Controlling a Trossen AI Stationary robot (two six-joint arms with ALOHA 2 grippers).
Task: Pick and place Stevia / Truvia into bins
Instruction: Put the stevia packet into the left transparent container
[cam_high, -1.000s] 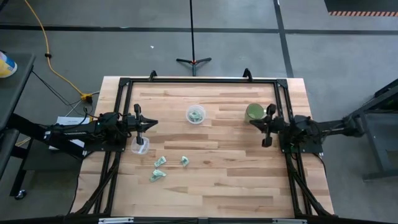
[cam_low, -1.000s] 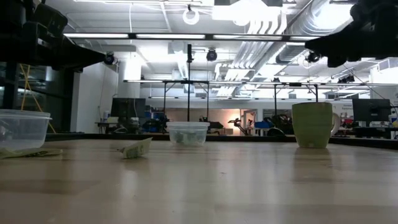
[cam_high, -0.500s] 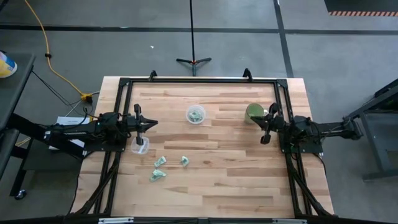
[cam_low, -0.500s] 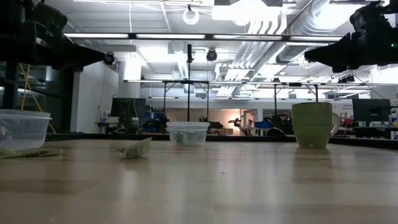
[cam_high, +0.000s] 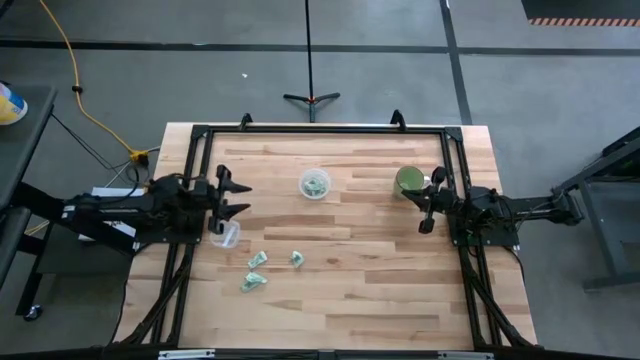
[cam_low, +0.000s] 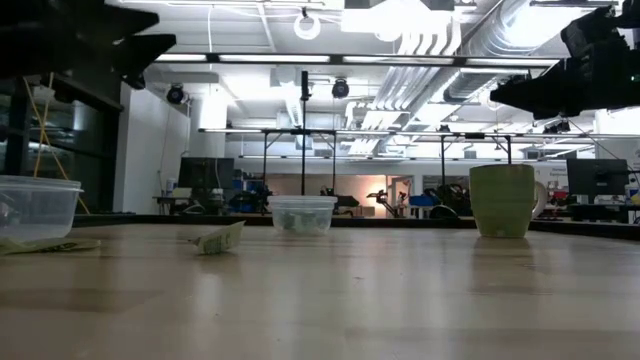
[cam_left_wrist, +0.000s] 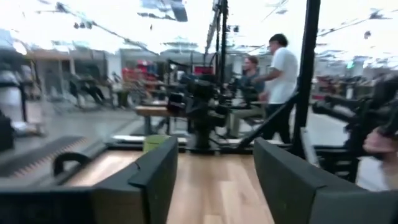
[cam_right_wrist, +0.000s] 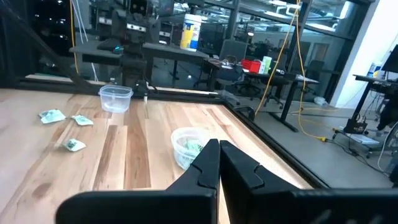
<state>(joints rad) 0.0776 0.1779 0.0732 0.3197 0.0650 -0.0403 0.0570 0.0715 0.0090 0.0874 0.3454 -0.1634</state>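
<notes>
We are seeing left claw (cam_high: 232, 197) hovering spread above table (cam_high: 370, 290), just beside empty clear bin (cam_high: 226, 235). Right claw (cam_high: 427, 201) hanging pressed together near green cup (cam_high: 408, 180). Second bin (cam_high: 315, 184) holding sachets, count unclear from here. Three Stevia sachets (cam_high: 257, 261) lying loose on wood near front of left bin.

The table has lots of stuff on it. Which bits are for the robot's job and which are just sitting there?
For the job:
three loose Stevia sachets
middle clear cup, sachets inside
clear cup by the left gripper

Just sitting there:
green mug, beside the right gripper
</notes>
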